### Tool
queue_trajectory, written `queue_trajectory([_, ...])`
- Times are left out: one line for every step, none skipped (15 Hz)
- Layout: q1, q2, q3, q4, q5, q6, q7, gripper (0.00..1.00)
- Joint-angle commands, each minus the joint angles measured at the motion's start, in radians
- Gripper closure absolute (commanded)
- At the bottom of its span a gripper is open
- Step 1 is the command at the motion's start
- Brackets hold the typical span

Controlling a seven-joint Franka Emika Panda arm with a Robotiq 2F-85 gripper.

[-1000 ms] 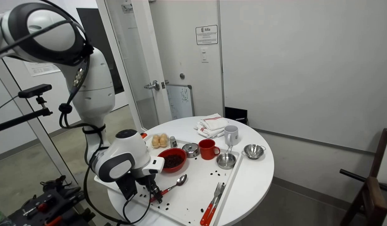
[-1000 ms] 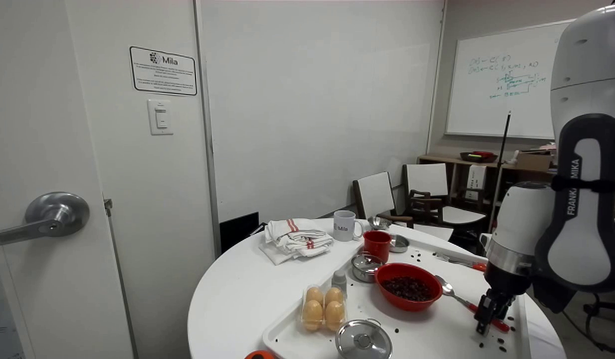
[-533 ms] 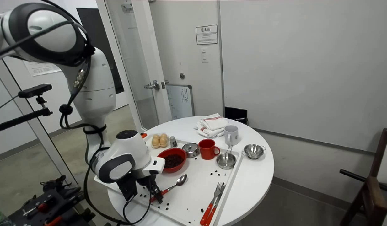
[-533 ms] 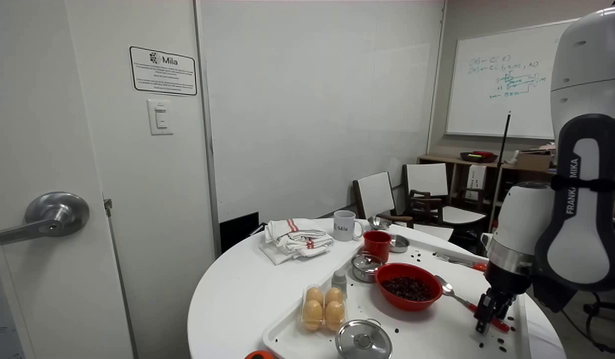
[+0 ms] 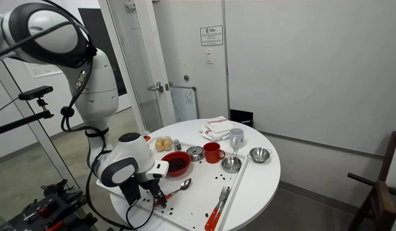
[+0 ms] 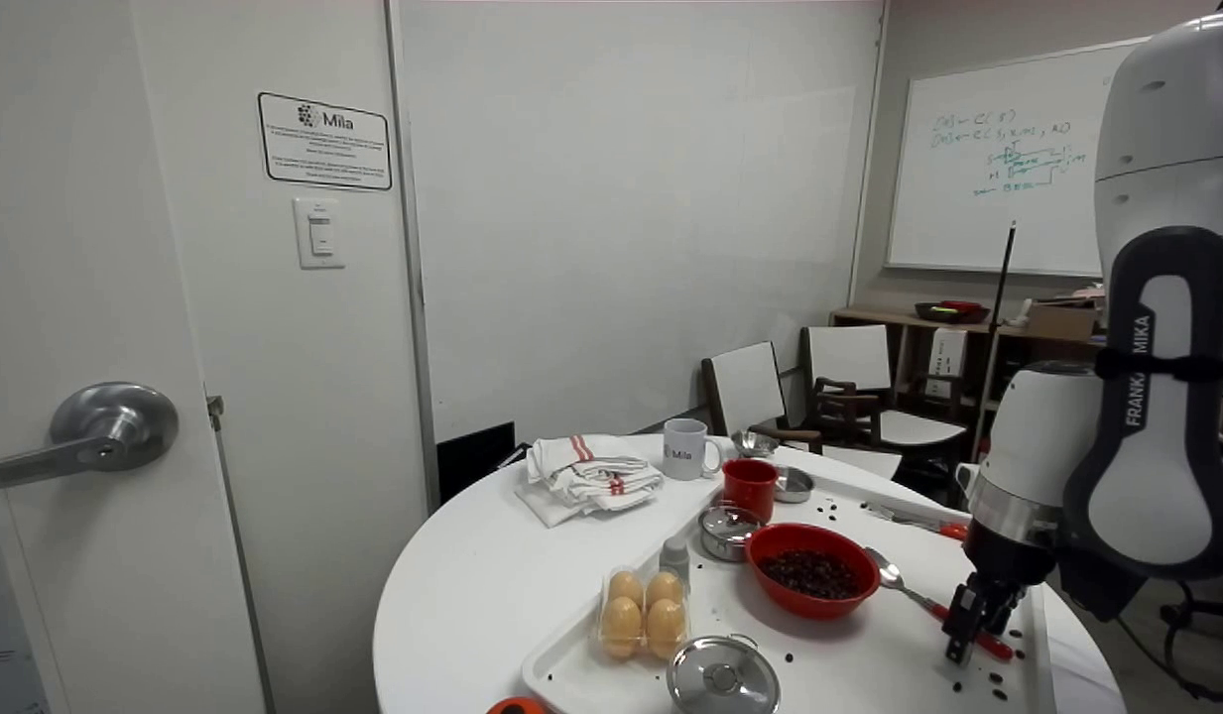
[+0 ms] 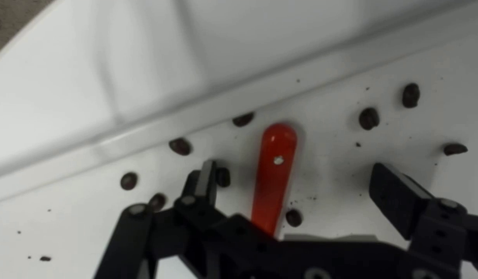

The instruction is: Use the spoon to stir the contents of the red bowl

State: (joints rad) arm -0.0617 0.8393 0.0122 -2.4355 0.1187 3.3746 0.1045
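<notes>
Jaws spread wide, the gripper (image 7: 299, 184) straddles the red handle of the spoon (image 7: 273, 182) — a gap shows on either side in the wrist view. From the left in an exterior view, eggs (image 5: 167, 143) sit near the far edge of the tray (image 5: 204, 189); the spoon lies on it, handle end by the near edge, head towards the middle. Next stands the red bowl (image 5: 178, 173), holding dark beans (image 5: 176, 164), a shaker (image 5: 177, 145) behind it, then a metal pot (image 5: 196, 157) and a red cup (image 5: 212, 155). Folded towels (image 5: 218, 126) lie on the table (image 5: 263, 179) beyond the far edge. A fork (image 5: 218, 206) and knife (image 5: 221, 210) run along the tray's right edge, a small pan (image 5: 231, 165) sits at its far right corner — and the mug (image 5: 236, 139) and colander (image 5: 259, 155) stand outside it.
</notes>
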Motion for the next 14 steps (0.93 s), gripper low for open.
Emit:
queue_trajectory([-0.001,-0.001,0.0,0.0,-0.005,0.002,0.005,0.26])
queue_trajectory([-0.002,0.0,0.0,-0.002,-0.006,0.007,0.004,0.27])
queue_trajectory([-0.006,-0.001,0.002,-0.002,-0.01,0.004,0.001,0.32])
queue_trajectory([-0.009,-0.002,0.004,-0.001,-0.011,0.005,0.001,0.39])
queue_trajectory([-0.013,-0.003,0.007,-0.002,-0.012,0.005,0.001,0.46])
queue_trajectory([-0.015,-0.003,0.008,-0.002,-0.013,0.005,0.001,0.54])
queue_trajectory([-0.019,-0.003,0.01,-0.002,-0.014,0.005,0.0,0.61])
queue_trajectory([-0.021,-0.004,0.011,-0.003,-0.015,0.006,0.0,0.7])
queue_trajectory([-0.022,-0.003,0.012,-0.002,-0.015,0.007,0.001,0.76])
queue_trajectory([-0.024,-0.003,0.013,-0.002,-0.015,0.005,0.001,0.83])
queue_trajectory([-0.025,-0.003,0.013,-0.002,-0.015,0.004,0.001,0.92])
queue_trajectory([-0.03,-0.004,0.016,-0.002,-0.016,0.002,0.002,0.56])
queue_trajectory([-0.032,-0.004,0.017,-0.002,-0.016,0.001,0.002,0.53])
queue_trajectory([-0.033,-0.005,0.018,-0.001,-0.015,0.0,0.003,0.51])
